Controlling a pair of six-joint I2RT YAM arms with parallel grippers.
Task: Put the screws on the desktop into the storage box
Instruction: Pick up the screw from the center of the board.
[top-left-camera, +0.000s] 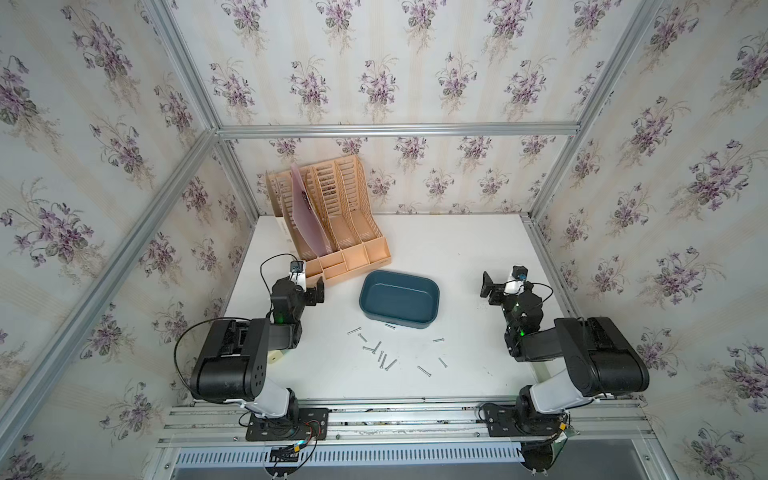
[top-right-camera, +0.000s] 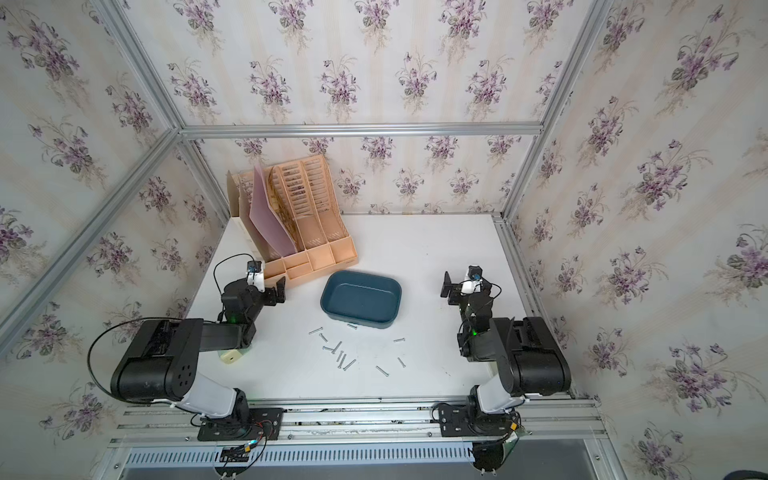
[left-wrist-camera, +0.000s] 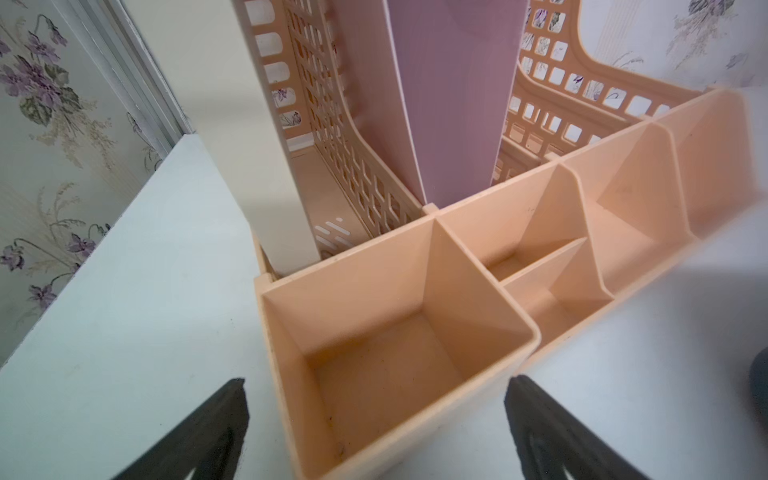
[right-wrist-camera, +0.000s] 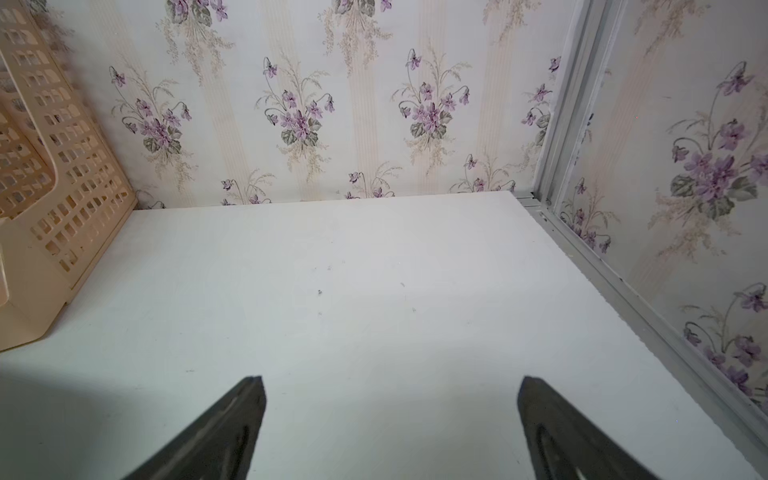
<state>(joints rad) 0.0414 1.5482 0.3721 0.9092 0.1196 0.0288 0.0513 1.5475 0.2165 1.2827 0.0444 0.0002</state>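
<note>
Several thin silver screws (top-left-camera: 380, 353) (top-right-camera: 338, 353) lie scattered on the white desktop (top-left-camera: 457, 257) (right-wrist-camera: 374, 291), just in front of the storage box. The storage box (top-left-camera: 399, 297) (top-right-camera: 360, 299) is a dark teal tub standing empty mid-table, and one screw (top-left-camera: 390, 326) lies against its front wall. My left gripper (top-left-camera: 316, 291) (top-right-camera: 279, 291) (left-wrist-camera: 376, 381) hovers open to the box's left, over the organizer's front corner. My right gripper (top-left-camera: 487, 286) (top-right-camera: 448, 286) (right-wrist-camera: 391, 380) is open to the box's right above bare tabletop. Neither holds anything, and no screw shows in either wrist view.
A peach slotted file organizer (top-left-camera: 332, 224) (top-right-camera: 299, 216) (left-wrist-camera: 395, 332) (right-wrist-camera: 50, 187) with a pink folder (top-left-camera: 305, 216) stands at the back left, close to my left gripper. A small cream object (top-left-camera: 275, 357) lies under the left arm. Aluminium rails and wallpapered walls enclose the table.
</note>
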